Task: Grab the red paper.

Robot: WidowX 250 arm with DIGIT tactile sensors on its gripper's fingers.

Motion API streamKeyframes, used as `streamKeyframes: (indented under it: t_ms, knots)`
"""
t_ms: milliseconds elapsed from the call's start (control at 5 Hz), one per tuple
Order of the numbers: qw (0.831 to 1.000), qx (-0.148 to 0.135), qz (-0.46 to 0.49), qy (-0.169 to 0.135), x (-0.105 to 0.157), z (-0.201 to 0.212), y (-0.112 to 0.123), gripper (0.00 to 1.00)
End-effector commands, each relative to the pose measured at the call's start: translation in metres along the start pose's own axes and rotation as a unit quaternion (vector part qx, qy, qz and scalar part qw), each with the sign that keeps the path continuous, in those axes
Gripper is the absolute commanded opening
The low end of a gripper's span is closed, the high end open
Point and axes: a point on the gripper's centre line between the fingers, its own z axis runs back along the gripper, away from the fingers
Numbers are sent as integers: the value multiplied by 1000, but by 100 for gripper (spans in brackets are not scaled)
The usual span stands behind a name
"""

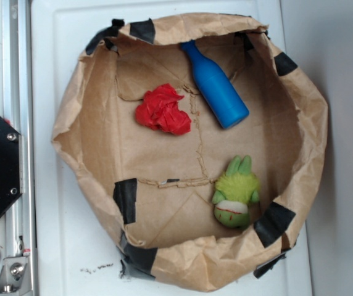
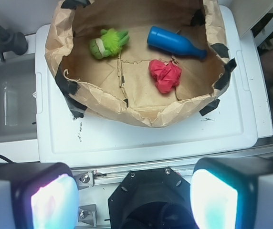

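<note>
Seen from the wrist view, the claw (image 2: 134, 200) hangs high and well back from the crumpled brown paper basin (image 2: 141, 117), its two pale pads (image 2: 54, 200) wide apart with nothing between them. The bright red crumpled paper wad (image 1: 163, 110) lies loose on the basin's floor, lumpy and creased, just beside the blue plastic bottle (image 1: 216, 86) and well apart from the fuzzy green plush toy (image 1: 235, 192). The basin rests on a white worktop (image 1: 71, 246).

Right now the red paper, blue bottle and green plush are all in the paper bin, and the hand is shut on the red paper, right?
Not quite. All three are in the bin, but the hand is open and holds nothing. The wrist view shows it well short of the red paper.
</note>
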Motion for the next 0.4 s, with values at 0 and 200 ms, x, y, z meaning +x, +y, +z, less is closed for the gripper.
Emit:
streamKeyframes:
  t_ms: [0,200]
  knots:
    - [1000,0,0,0,0,0,0,100]
    - [999,26,9,-19,49,-14,9,100]
